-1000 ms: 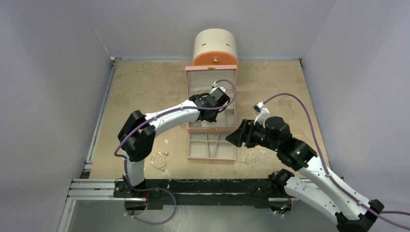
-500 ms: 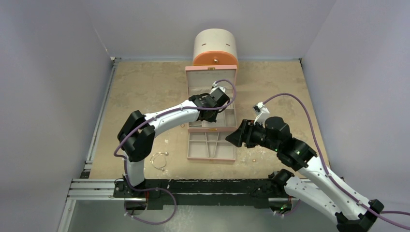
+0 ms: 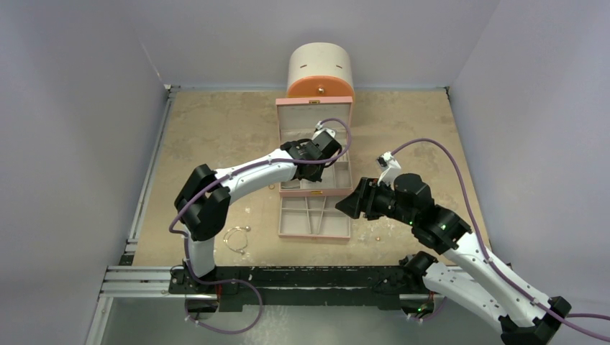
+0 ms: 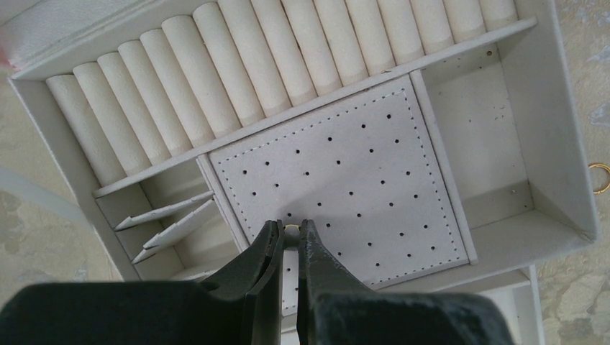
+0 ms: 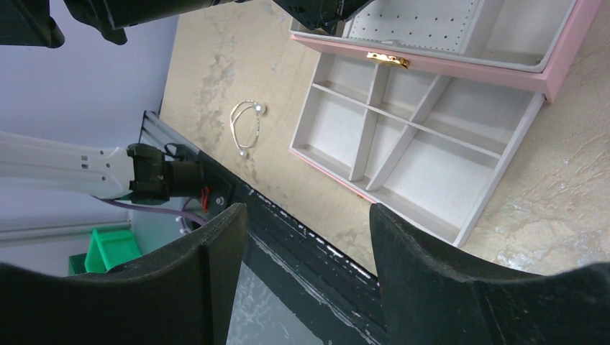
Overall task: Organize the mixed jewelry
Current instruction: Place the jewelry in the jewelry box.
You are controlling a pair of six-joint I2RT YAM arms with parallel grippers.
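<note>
My left gripper point(image 4: 290, 228) is shut on a tiny gold stud point(image 4: 290, 228) and holds it just over the perforated earring pad point(image 4: 360, 165) inside the open pink jewelry box point(image 3: 302, 118). In the top view the left gripper point(image 3: 316, 162) hangs over the box's tray. A thin silvery wire bangle point(image 3: 235, 238) with small beads lies on the table left of the pulled-out drawer point(image 3: 314, 217); it also shows in the right wrist view point(image 5: 246, 123). A small gold ring point(image 4: 601, 177) lies on the table beside the box. My right gripper point(image 5: 306, 215) is open and empty, right of the drawer point(image 5: 338, 122).
The round cream-and-orange drawer cabinet point(image 3: 321, 70) stands behind the box. A tiny gold piece point(image 3: 377, 236) lies on the table right of the drawer. The box holds ring rolls point(image 4: 288, 50) and side compartments point(image 4: 475, 122). Walls close in the table on three sides.
</note>
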